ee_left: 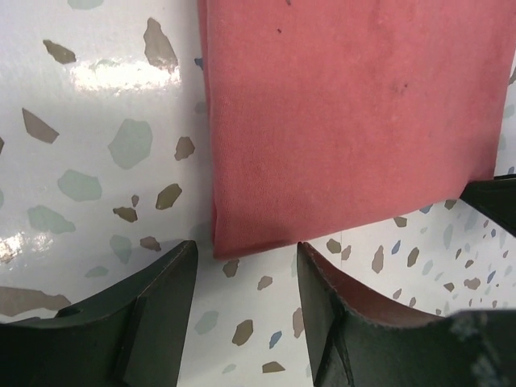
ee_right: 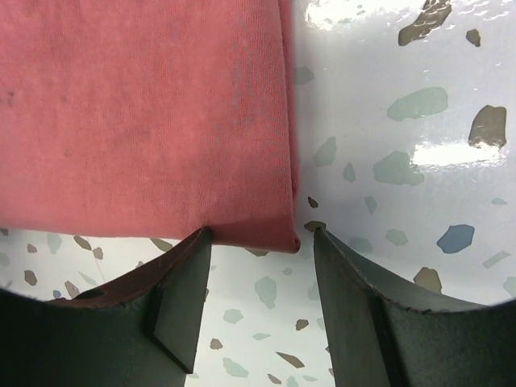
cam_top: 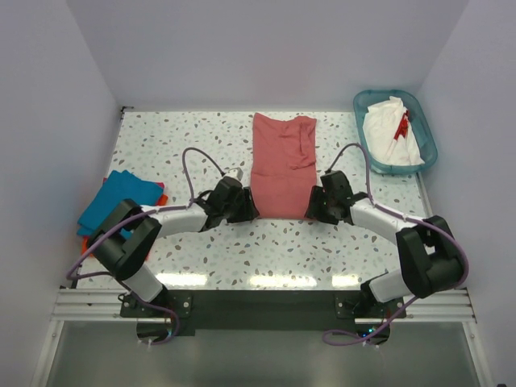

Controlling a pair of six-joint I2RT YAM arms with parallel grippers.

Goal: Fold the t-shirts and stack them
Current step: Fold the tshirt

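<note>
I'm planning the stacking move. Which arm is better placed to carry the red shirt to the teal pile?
Left, probably. The teal pile lies on that side of the table, and the left claw sits open at the red shirt's near-left corner.
</note>
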